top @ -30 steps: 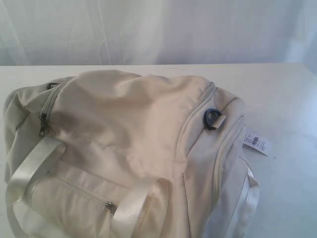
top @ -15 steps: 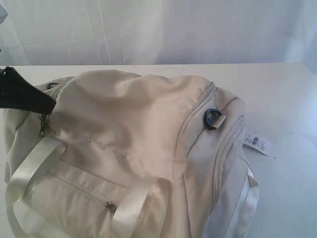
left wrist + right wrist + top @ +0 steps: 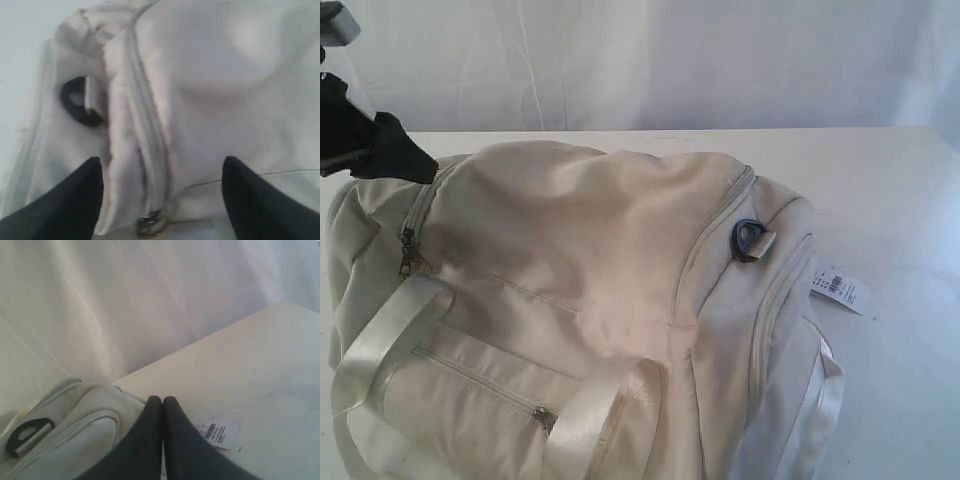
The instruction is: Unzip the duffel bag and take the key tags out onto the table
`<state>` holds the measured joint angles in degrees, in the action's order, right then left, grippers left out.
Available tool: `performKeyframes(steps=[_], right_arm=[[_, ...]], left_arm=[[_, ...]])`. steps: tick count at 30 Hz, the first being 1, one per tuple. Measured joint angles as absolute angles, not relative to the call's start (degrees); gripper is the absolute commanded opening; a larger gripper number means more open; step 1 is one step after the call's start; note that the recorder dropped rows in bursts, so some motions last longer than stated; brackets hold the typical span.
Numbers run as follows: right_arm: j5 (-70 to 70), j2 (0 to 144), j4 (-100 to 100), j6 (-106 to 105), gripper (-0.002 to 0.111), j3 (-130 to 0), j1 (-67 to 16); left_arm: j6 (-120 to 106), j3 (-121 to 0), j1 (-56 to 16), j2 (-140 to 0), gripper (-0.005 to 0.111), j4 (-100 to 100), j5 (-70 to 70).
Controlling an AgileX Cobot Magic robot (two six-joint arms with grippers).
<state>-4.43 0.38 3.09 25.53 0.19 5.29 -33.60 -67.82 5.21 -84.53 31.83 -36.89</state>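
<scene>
No text, brand or number is legible in any view.

One printed item is present: a white paper label (image 3: 839,289). It lies on the counter (image 3: 905,190), just beside the bag (image 3: 580,260), on the right of the exterior view.

The label carries a barcode (image 3: 834,284) of dark vertical bars, with several short lines of small print next to it. In the exterior view this print is too small to read.

In the right wrist view the label (image 3: 218,432) shows the barcode (image 3: 209,430) and the print lines, both blurred. No single character resolves.
</scene>
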Motion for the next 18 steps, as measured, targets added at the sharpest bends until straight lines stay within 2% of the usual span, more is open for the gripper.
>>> performKeyframes(steps=[8,10,12,14,16,18], right_arm=[[-9.6,10.5,3.6,23.9,0.0,-7.0,4.9],[-12.0,15.1,5.7,21.2,0.0,-10.5,3.9],[-14.7,20.1,9.7,16.3,0.0,-14.1,2.5],[-17.6,25.2,15.8,8.7,0.002,-17.5,0.6],[-20.4,29.8,22.1,0.7,0.009,-20.5,-1.3],[-23.2,34.2,28.5,-7.2,0.023,-23.4,-2.7]], left_arm=[[-24.4,-67.8,5.2,-90.4,0.07,20.4,-33.8],[-24.3,-67.8,5.2,-91.4,0.06,20.1,-33.9],[-24.1,-68.0,5.2,-92.2,0.044,20.1,-34.8],[-24.1,-67.9,5.2,-92.6,0.022,20.0,-35.4],[-24.1,-67.9,5.2,-92.5,0.003,20.0,-36.2],[-24.1,-67.9,5.2,-92.5,0.0,20.9,-37.5]])
